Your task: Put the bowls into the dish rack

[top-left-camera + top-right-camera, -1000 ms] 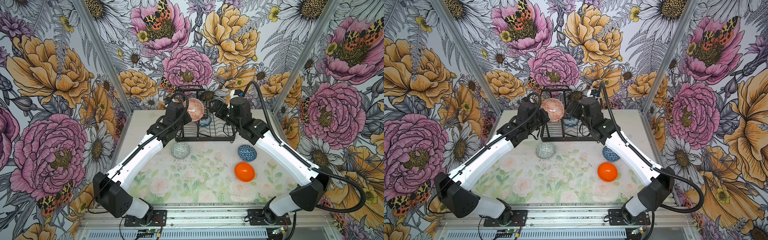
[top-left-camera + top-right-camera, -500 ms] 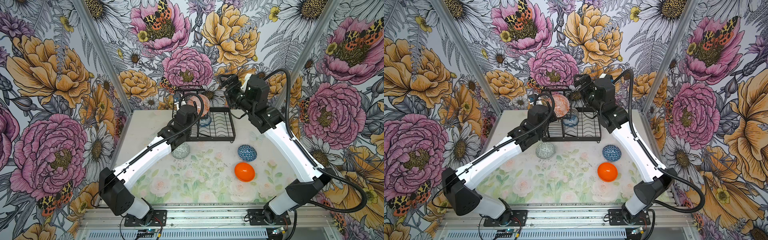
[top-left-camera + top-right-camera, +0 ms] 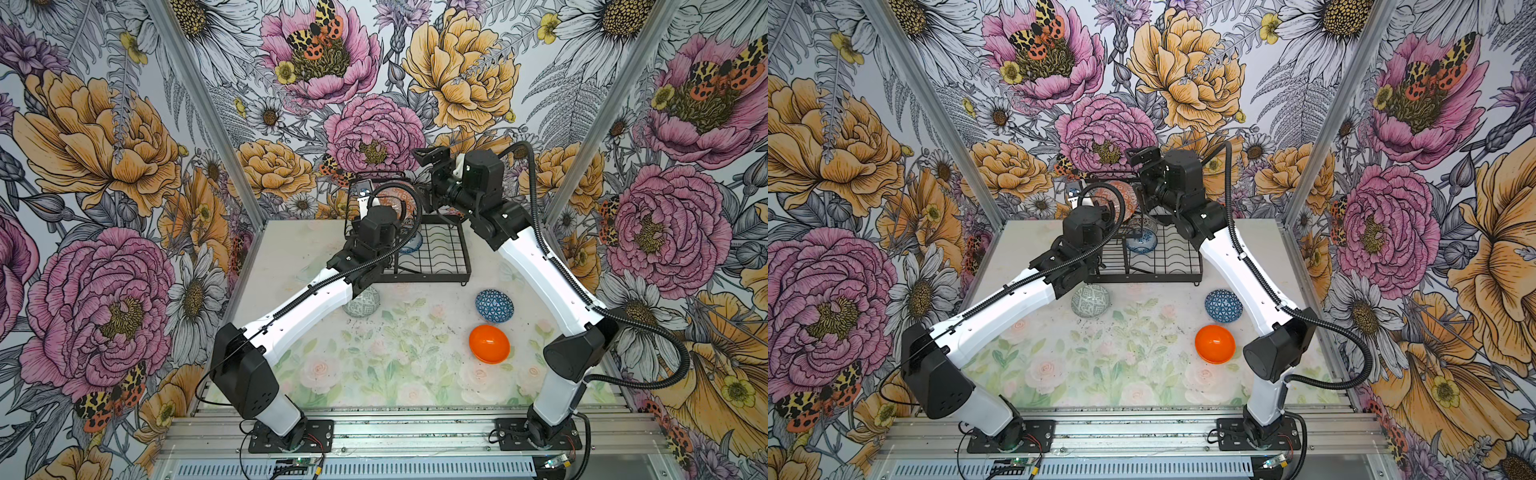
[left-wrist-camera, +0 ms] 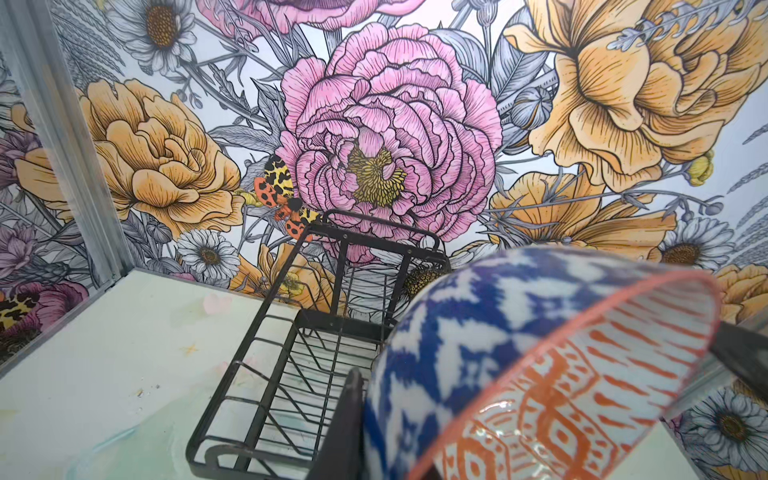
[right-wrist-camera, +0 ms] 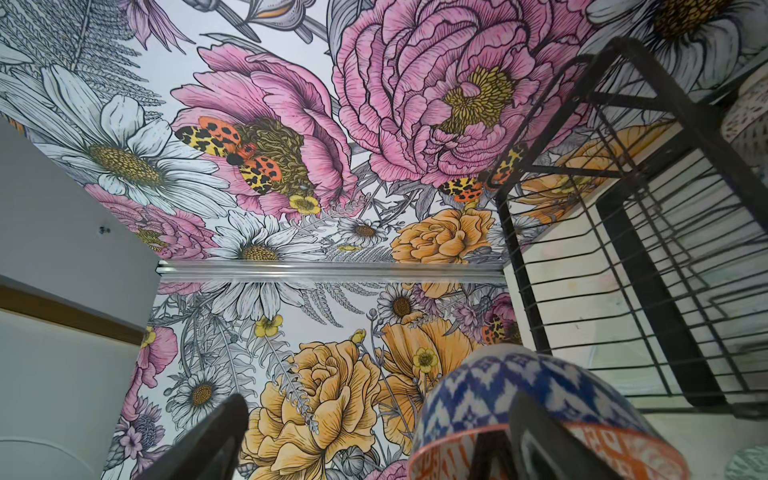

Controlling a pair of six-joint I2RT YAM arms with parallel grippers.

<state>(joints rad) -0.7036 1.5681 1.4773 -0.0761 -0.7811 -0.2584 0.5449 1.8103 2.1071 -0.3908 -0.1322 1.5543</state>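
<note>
Patterned bowl over rack: we are clenching it in left gripper; right gripper is gaping beside it; speckled bowl is sitting in rack.

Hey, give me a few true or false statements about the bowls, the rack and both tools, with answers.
1. The plain orange bowl sits on the table. True.
2. The dish rack holds no bowl. False: a blue-speckled bowl rests in it.
3. The left tool grips the orange-patterned bowl. True.
4. The right tool is shut. False: its jaws stand wide open.
5. The blue triangle bowl is in the rack. False: it sits on the table, in front of the rack.
</note>
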